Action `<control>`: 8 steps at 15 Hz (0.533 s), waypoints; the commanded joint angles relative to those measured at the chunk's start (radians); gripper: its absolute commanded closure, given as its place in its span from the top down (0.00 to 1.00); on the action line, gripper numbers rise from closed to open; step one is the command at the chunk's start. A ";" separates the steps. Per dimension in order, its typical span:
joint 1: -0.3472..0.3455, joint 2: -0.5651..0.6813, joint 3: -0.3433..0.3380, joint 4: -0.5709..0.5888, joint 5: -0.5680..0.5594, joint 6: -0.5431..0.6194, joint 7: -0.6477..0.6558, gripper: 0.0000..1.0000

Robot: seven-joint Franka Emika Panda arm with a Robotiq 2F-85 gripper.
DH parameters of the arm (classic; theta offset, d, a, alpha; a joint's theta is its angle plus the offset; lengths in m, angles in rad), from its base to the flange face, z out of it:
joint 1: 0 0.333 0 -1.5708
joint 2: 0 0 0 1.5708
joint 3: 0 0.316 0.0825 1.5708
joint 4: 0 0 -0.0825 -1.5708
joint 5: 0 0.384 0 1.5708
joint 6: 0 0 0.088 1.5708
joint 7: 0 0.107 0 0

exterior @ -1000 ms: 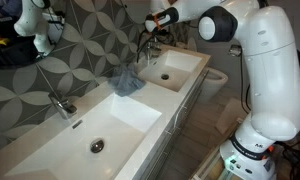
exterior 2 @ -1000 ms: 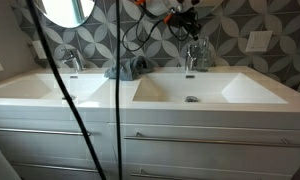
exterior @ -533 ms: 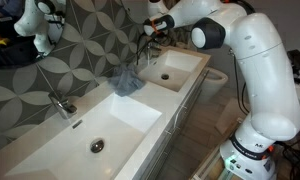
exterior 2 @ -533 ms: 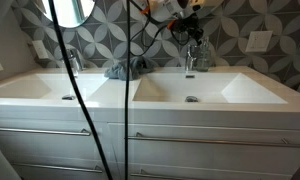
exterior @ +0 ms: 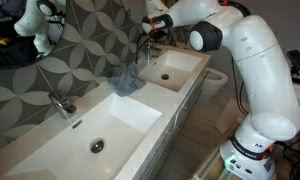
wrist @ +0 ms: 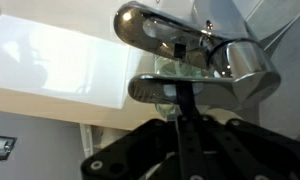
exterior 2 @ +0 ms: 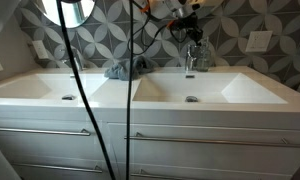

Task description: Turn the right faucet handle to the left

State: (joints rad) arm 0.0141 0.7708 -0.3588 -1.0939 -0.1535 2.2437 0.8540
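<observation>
The right faucet handle (exterior: 146,38) tops the slim chrome tap behind the smaller white basin (exterior: 190,62); it also shows in an exterior view (exterior 2: 193,45). My gripper (exterior: 153,24) hangs just above it against the tiled wall, also seen in an exterior view (exterior 2: 189,28). In the wrist view the flat chrome lever (wrist: 205,92) and the rounder chrome spout (wrist: 150,27) fill the top. The gripper's (wrist: 180,108) dark fingers meet in the middle, shut, with the tip touching the lever.
A blue-grey cloth (exterior: 127,82) (exterior 2: 117,70) lies between the basins. The long wide basin (exterior: 50,155) has its own chrome tap (exterior: 60,103) (exterior 2: 72,60). A dark cable (exterior 2: 85,90) hangs across the front. A toilet (exterior: 216,82) stands beyond the vanity.
My arm has swung in closer to the wall and the gripper has settled nearer the right tap. The hanging cable has shifted to the right.
</observation>
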 commanded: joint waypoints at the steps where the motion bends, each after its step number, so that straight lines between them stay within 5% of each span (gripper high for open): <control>1: -0.019 0.026 0.036 0.071 -0.008 -0.102 0.011 0.00; 8: -0.018 0.034 0.063 0.101 0.042 -0.155 -0.014 0.00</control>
State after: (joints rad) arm 0.0027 0.7811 -0.3271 -1.0356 -0.1487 2.1252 0.8512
